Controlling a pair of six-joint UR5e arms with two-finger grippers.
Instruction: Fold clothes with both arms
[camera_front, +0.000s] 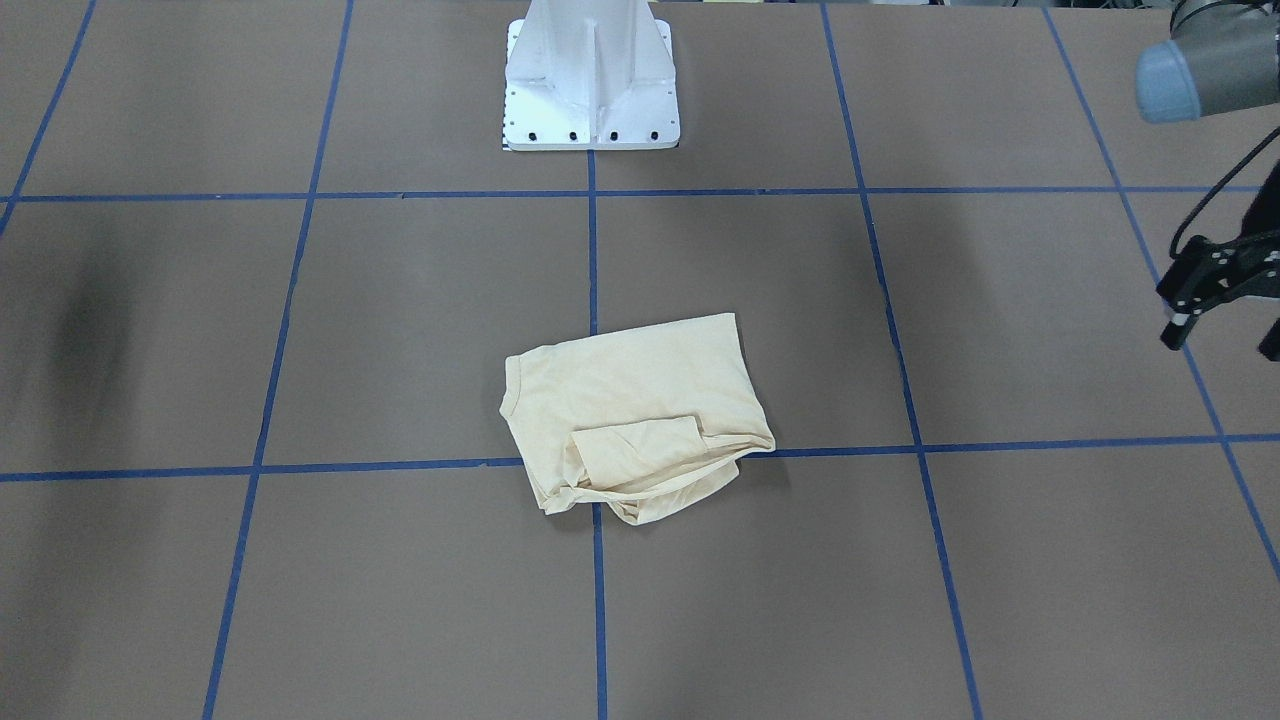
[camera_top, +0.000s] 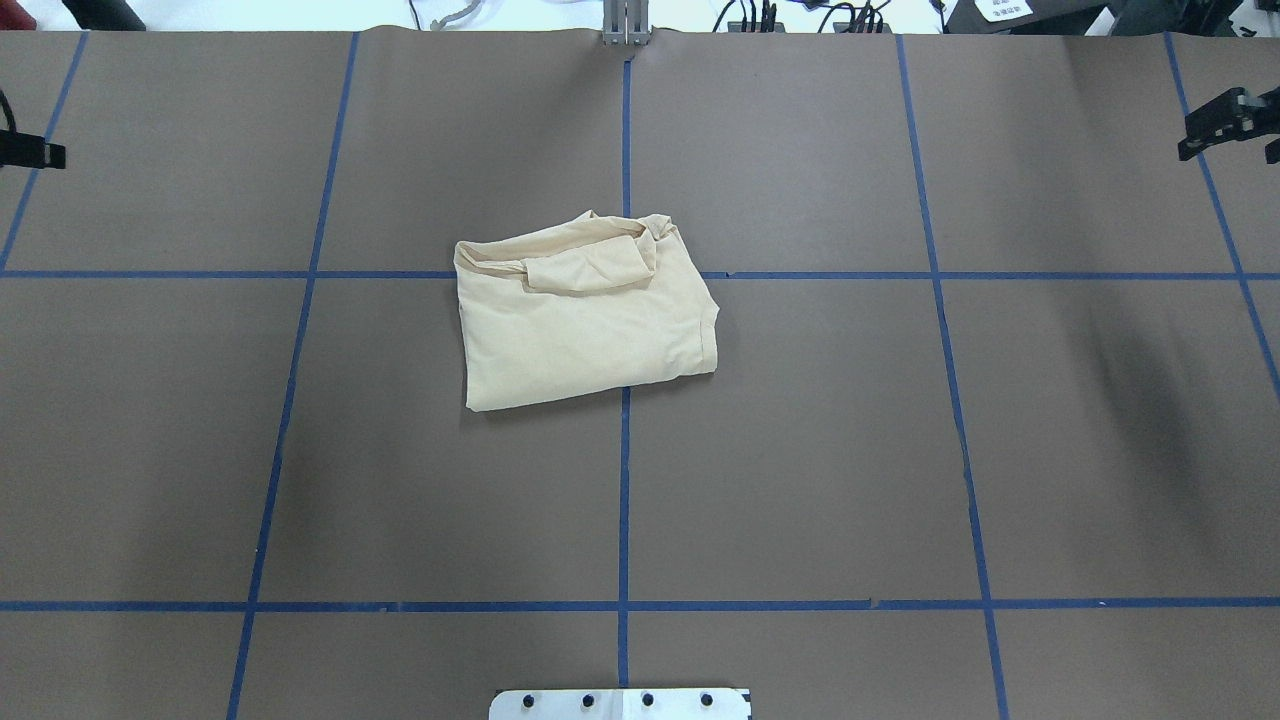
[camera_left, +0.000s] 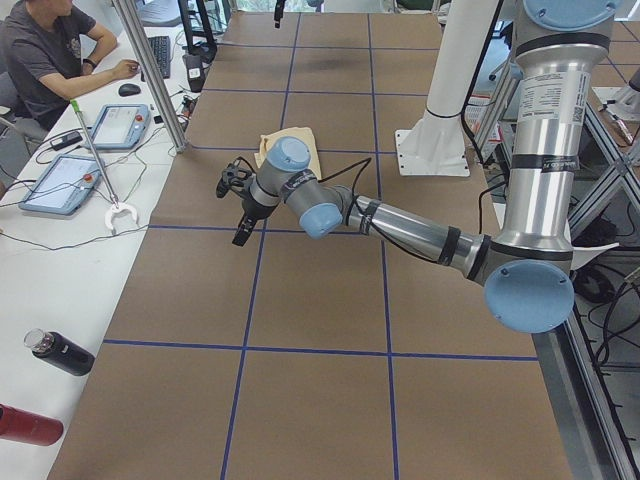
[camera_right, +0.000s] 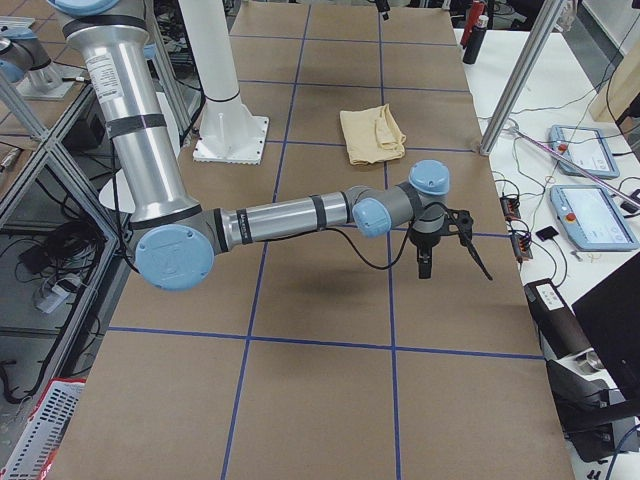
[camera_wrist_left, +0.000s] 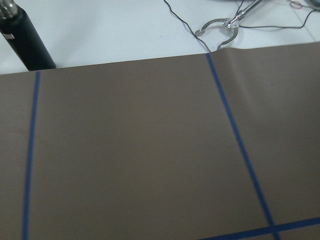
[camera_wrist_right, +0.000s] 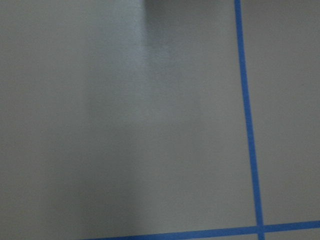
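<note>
One folded T-shirt (camera_top: 590, 330) lies crosswise, collar toward the robot's right.

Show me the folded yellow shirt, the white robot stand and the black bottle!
Pale cream-yellow folded T-shirt (camera_top: 585, 335): overhead view, on its flat top layer.
White metal pedestal base (camera_front: 590, 85): front-facing view, on its upright rib.
Black cylindrical bottle (camera_wrist_left: 27, 45): left wrist view, on its side wall.

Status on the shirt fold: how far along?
Done, it seems: the pale cream-yellow thin-fabric T-shirt lies as a compact folded bundle mid-table, a sleeve folded across its far edge. In hand: nothing. The left black two-finger end effector and right end effector sit open at the table's sides, clear of it. Left: perhaps tidying the rumpled far edge.
</note>
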